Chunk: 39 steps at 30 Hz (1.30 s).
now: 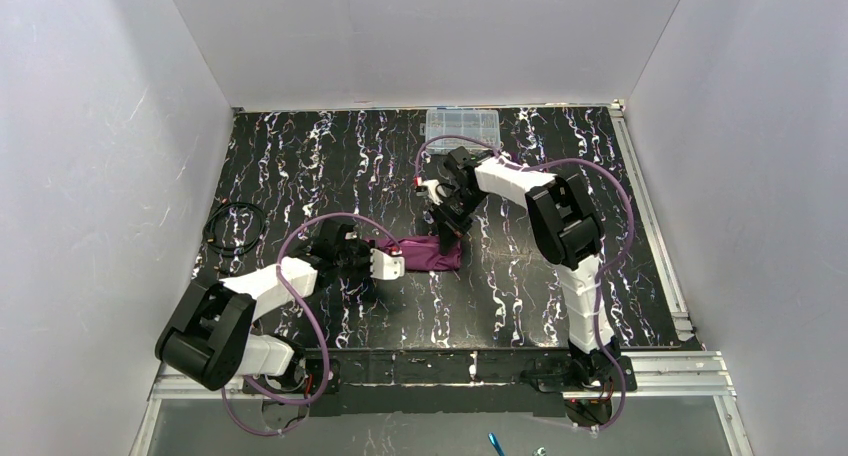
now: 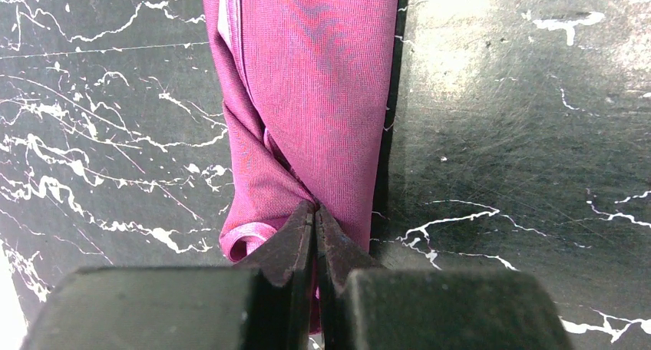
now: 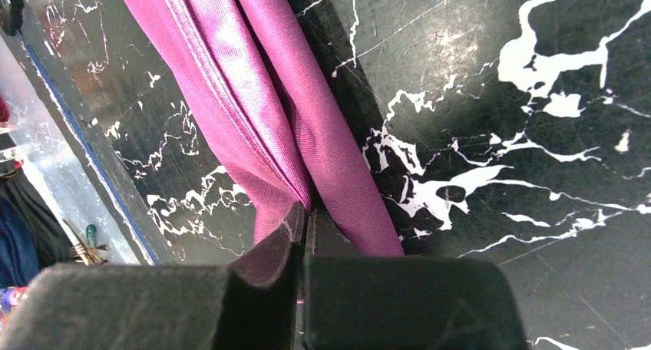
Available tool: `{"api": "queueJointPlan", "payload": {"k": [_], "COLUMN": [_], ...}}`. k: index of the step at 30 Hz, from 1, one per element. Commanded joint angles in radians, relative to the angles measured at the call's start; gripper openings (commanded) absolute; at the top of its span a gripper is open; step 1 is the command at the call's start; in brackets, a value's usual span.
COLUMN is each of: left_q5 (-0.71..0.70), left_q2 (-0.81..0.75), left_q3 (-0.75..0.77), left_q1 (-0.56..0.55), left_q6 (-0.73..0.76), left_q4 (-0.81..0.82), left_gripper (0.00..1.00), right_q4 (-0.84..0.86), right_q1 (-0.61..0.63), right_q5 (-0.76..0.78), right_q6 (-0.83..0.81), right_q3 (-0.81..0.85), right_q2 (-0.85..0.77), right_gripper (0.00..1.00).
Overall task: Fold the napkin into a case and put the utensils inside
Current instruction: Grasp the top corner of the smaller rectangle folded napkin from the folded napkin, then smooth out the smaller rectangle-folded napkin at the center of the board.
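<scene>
Two ends pinched — left gripper point(image 2: 315, 209) clamps the napkin point(image 2: 322, 81) at 9 o'clock, right gripper point(image 3: 305, 213) likewise at 3 o'clock — seemingly tensioning the fold.

Top view: high above near edge of desk point(image 1: 300, 166), looking down. Wrist views: close, facing down, opposite ends of the napkin point(image 2: 322, 97), seen in all three.

One purple napkin point(image 1: 430, 253), two arms, left point(image 1: 262, 282) and right point(image 1: 560, 221), one clear compartment box point(image 1: 461, 126), one coiled black cable point(image 1: 215, 228).
</scene>
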Motion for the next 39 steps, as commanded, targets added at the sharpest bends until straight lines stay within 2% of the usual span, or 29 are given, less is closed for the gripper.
{"api": "queueJointPlan", "payload": {"k": [1, 9, 20, 24, 33, 39], "left_q5": [0.009, -0.002, 0.014, 0.056, 0.07, 0.067], "left_q2": [-0.021, -0.049, -0.088, -0.092, -0.076, -0.069], "left_q3": [0.009, 0.079, 0.044, 0.041, -0.04, -0.059], "left_q1": [-0.002, 0.014, 0.016, 0.016, 0.007, 0.005], "left_q6": [-0.021, -0.254, -0.266, -0.227, 0.006, 0.058], "left_q4": [-0.056, -0.042, -0.037, -0.078, -0.044, -0.06], "left_gripper": [0.0, 0.0, 0.0, 0.0, 0.0, 0.0], "right_q4": [-0.055, -0.055, -0.05, -0.062, -0.05, 0.045], "right_q1": [0.004, 0.007, 0.008, 0.007, -0.002, -0.029], "right_q5": [-0.005, 0.032, 0.038, 0.032, -0.067, -0.213], "right_q6": [-0.037, -0.027, -0.002, 0.019, 0.061, 0.095], "right_q3": [0.05, 0.016, 0.01, 0.036, 0.115, 0.078], "right_q2": [0.033, 0.045, 0.059, 0.068, 0.062, -0.007], "right_gripper": [0.01, 0.01, 0.01, 0.01, 0.01, 0.01]}}
